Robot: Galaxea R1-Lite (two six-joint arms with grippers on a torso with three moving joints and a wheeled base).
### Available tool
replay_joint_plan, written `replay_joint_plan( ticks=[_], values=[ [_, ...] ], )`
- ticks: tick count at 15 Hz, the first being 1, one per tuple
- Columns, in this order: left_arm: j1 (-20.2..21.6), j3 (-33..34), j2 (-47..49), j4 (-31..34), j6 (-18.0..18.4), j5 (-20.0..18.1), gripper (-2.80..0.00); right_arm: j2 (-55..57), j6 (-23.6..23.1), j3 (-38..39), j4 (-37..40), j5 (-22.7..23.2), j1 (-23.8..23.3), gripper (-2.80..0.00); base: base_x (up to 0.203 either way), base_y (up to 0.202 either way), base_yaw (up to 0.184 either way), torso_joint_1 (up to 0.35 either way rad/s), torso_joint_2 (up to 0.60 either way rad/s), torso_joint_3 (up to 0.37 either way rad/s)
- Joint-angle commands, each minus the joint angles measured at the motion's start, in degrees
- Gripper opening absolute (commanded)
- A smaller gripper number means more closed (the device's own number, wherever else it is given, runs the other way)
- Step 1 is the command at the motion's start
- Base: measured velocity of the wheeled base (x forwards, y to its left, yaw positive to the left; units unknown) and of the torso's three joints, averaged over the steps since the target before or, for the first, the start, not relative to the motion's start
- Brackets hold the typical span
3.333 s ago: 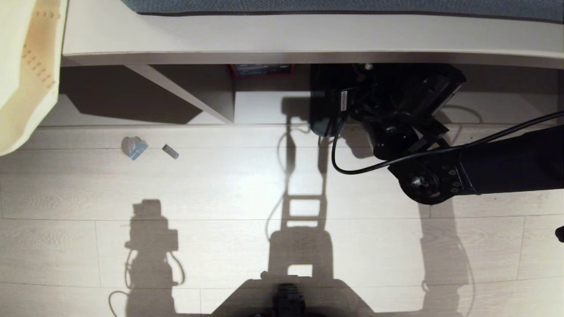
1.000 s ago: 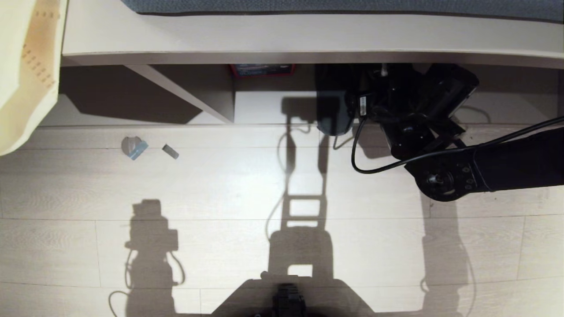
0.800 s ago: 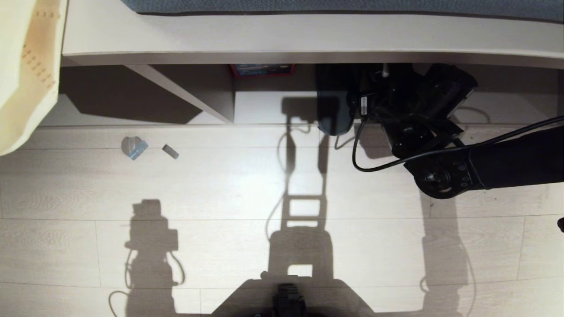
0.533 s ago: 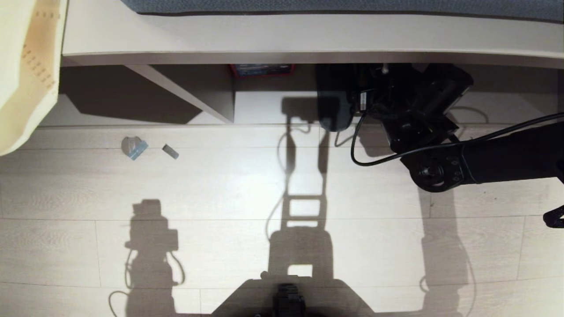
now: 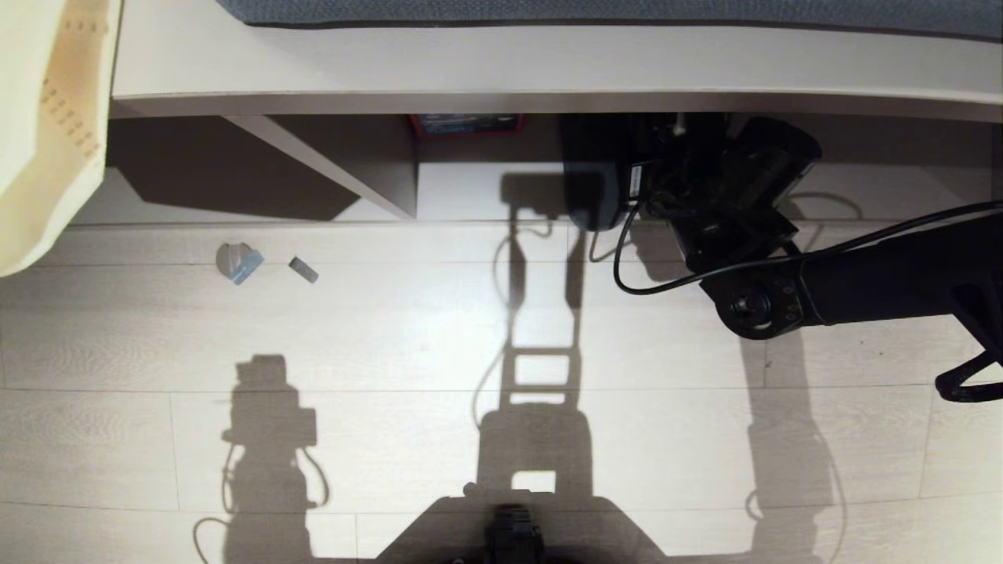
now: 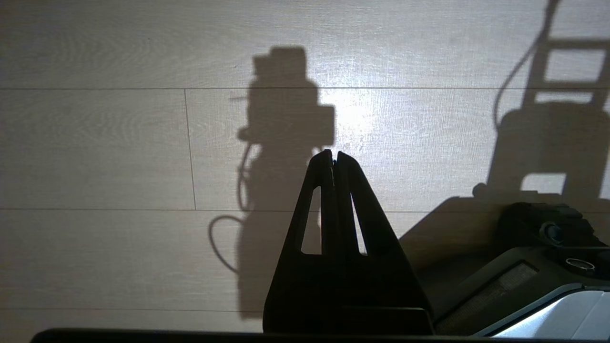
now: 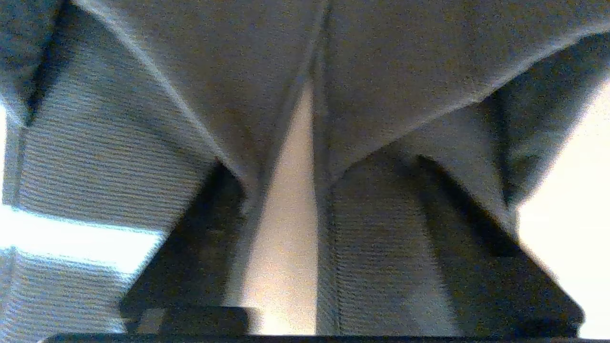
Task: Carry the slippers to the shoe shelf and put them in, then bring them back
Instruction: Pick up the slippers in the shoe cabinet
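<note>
The slippers [image 7: 267, 81] are dark grey fabric and lie side by side in the shoe shelf [image 5: 462, 192]. In the head view one heel [image 5: 593, 205] shows at the cubby's front edge. My right arm [image 5: 862, 282] reaches in under the bench board. My right gripper [image 7: 310, 166] has one finger [image 7: 190, 247] inside each slipper's opening. Both inner walls and a strip of pale base board lie between the fingers, so it is open. My left gripper [image 6: 333, 155] is shut and empty, parked over the floor.
The bench board [image 5: 501, 66] with its blue cushion [image 5: 548, 9] overhangs the cubby. A divider [image 5: 353, 168] bounds it on the left, and a red-edged box [image 5: 466, 124] sits at the back. Two small scraps [image 5: 237, 262] lie on the floor. A cream bag [image 5: 39, 117] hangs at the left.
My right arm has swung a little to the left at the cubby's mouth. The slipper heel has slid slightly further in. A cable loop now shows at the right edge.
</note>
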Motion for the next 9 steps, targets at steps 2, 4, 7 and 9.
replay_joint_plan(
  ticks=[2,4,7,9],
  values=[
    [0.0,0.4,0.0,0.0,0.0,0.0,-2.80,2.2,-0.2,-3.1,-1.9,1.2,-1.0,-2.80,0.000,0.000,0.000,0.000,0.00,0.000],
    [0.0,0.4,0.0,0.0,0.0,0.0,-2.80,3.0,-0.2,-3.8,-2.3,2.2,-1.1,-2.80,0.000,0.000,0.000,0.000,0.00,0.000],
    [0.0,0.4,0.0,0.0,0.0,0.0,-2.80,3.4,-0.1,-4.1,-2.4,2.6,-1.1,-2.80,0.000,0.000,0.000,0.000,0.00,0.000],
    [0.0,0.4,0.0,0.0,0.0,0.0,-2.80,1.9,0.2,-2.8,-2.4,2.7,-1.1,-2.80,0.000,0.000,0.000,0.000,0.00,0.000]
  ],
)
